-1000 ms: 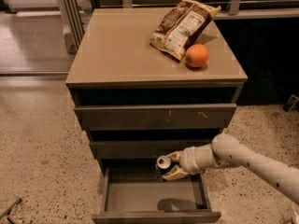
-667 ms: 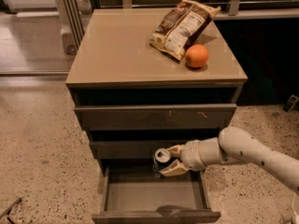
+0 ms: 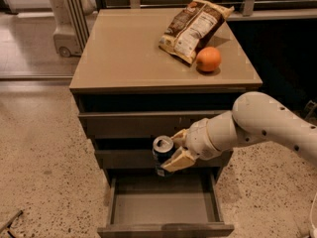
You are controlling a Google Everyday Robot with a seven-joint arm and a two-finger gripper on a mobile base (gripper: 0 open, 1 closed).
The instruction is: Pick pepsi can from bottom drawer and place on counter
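Observation:
My gripper (image 3: 174,150) is shut on the pepsi can (image 3: 162,153), a dark blue can with a silver top. It holds the can upright in front of the middle drawer front, above the open bottom drawer (image 3: 163,207). The drawer is pulled out and its grey interior shows nothing inside. The tan counter (image 3: 133,53) is above, well over the can. My white arm reaches in from the right.
A brown-and-white snack bag (image 3: 193,26) and an orange (image 3: 208,59) lie on the counter's right part. The two upper drawers (image 3: 148,125) are closed. Speckled floor surrounds the cabinet. A grey post base (image 3: 67,38) stands at the back left.
My gripper has lifted the can up out of the bottom drawer and moved it left, to the level of the middle drawer front.

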